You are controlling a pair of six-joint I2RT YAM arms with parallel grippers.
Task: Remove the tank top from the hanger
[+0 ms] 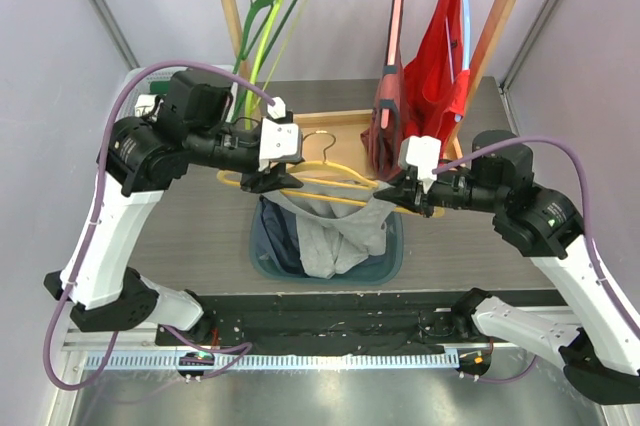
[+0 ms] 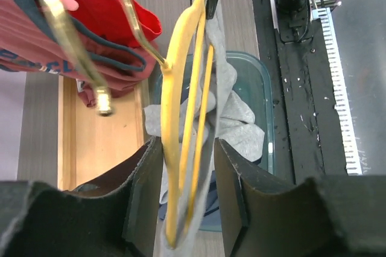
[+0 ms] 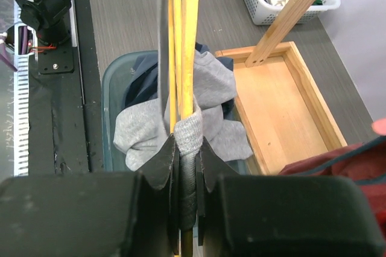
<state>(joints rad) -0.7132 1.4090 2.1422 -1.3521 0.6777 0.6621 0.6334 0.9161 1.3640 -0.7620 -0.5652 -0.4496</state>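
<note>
Top view: grey tank top [image 1: 338, 234] draped on yellow hanger [image 1: 335, 168], sagging into bin [image 1: 392, 258]. Wrist views add: right gripper [image 3: 186, 145] clamped on hanger end and strap, left gripper [image 2: 184, 160] jaws apart, straddling hanger.

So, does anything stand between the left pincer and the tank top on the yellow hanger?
Nothing visible does. The left pincer has its jaws on either side of the yellow hanger, and the grey tank top draped there lies between them too, hanging down into the bin.
</note>
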